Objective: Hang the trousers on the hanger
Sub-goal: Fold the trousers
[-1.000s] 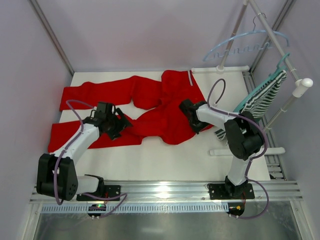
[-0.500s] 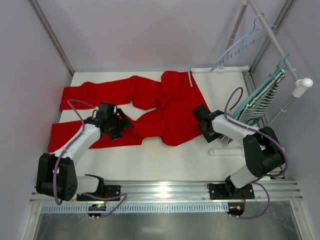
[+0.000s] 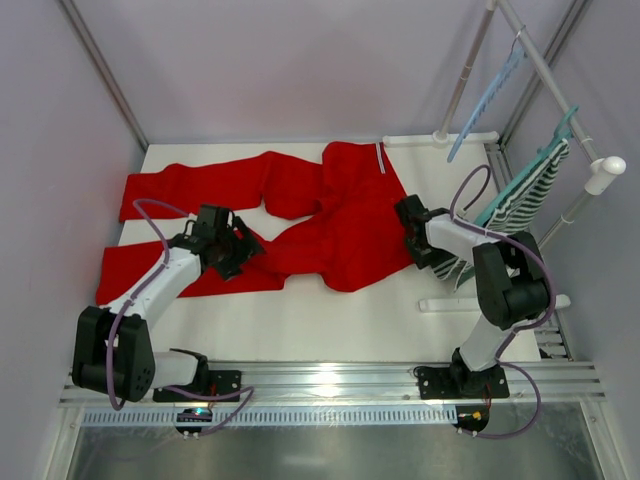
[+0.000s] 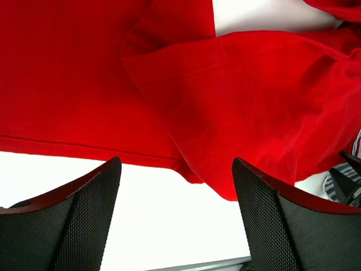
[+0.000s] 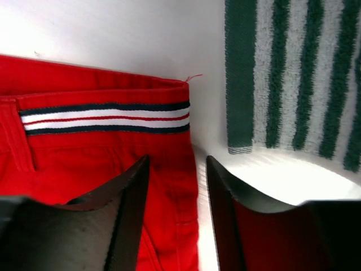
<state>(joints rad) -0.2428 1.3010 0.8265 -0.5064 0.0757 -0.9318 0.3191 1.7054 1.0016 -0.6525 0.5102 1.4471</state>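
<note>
The red trousers (image 3: 330, 225) lie spread flat on the white table (image 3: 330, 320), legs to the left, waistband at the right. My left gripper (image 3: 240, 250) is open and empty, low over the near leg; in the left wrist view (image 4: 175, 226) red cloth (image 4: 237, 101) lies ahead of its fingers. My right gripper (image 3: 410, 215) is open over the trousers' right edge; the right wrist view (image 5: 175, 214) shows the striped trim (image 5: 104, 118) just ahead. The pale blue hanger (image 3: 490, 90) hangs on the rack rail, seen edge-on.
A green-and-white striped garment (image 3: 525, 195) on a teal hanger hangs on the rack at the right, close beside my right arm; it also shows in the right wrist view (image 5: 293, 73). White rack base bars (image 3: 490, 302) lie on the table. A metal rail (image 3: 330, 378) runs along the near edge.
My right gripper has moved right, from the right part of the trousers to their right edge by the striped garment. The pale blue hanger has swung from face-on to edge-on. The left arm stayed put.
</note>
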